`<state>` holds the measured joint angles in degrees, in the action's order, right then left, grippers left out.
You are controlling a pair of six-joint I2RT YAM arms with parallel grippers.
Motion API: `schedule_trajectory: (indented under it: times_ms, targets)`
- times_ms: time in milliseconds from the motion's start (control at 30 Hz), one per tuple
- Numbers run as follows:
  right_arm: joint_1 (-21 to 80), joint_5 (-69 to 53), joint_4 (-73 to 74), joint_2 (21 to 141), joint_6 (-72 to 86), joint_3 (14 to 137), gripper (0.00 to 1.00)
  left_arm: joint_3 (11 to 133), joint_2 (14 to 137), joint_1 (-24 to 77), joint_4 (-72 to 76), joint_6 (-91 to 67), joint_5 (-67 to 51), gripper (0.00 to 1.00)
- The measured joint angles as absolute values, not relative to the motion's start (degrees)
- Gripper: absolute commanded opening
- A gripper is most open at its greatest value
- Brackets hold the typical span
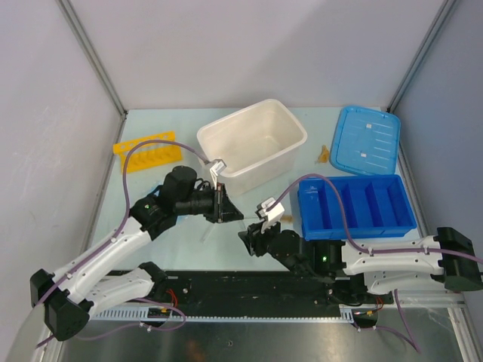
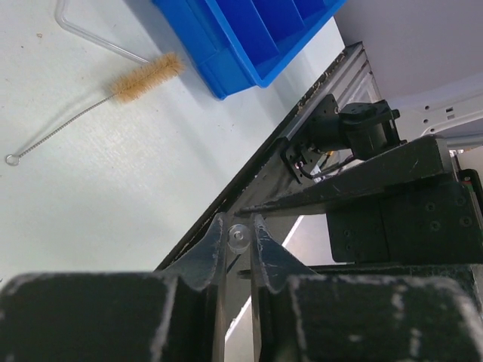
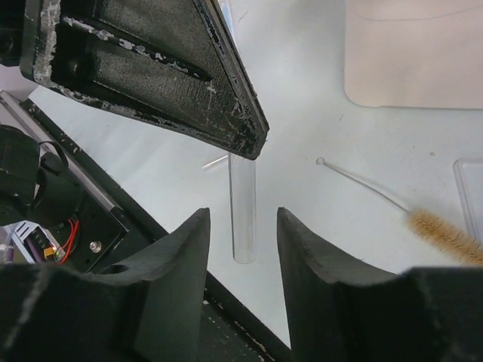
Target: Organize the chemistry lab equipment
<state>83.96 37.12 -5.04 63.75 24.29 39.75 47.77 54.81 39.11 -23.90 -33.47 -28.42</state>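
Observation:
My left gripper is shut on a short clear tube, seen end-on between its fingertips. In the right wrist view the tube sticks out from under the left fingers, its free end between my right gripper's open fingers without touching them. The wire brush with tan bristles lies on the table beside the blue tray. The yellow rack lies at the far left. A tiny amber piece lies by the blue lid.
The white tub stands at the back centre, with its blue lid at the back right. The blue divided tray is at the right. Another clear tube lies near the brush. The black rail runs along the near edge.

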Motion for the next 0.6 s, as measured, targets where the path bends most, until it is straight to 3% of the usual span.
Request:
schedule_trajectory:
  times_ms: [100,233,367,600]
  targets:
    - [83.96,37.23,-4.97,63.72,25.5,39.75,0.79,47.79,54.52,38.96,-23.94,-33.45,-27.42,0.06]
    - [84.33,37.12,-4.34,62.37,26.2,39.59,0.97,49.56,54.08,36.97,-25.56,-32.25,-23.51,0.07]
    - [85.47,37.23,-3.14,58.06,26.85,39.48,0.99,56.64,54.11,33.3,-28.27,-28.56,-13.89,0.07]
    - [86.26,37.3,0.14,50.15,26.89,39.48,0.99,70.17,57.12,28.47,-26.2,-19.14,14.37,0.06]
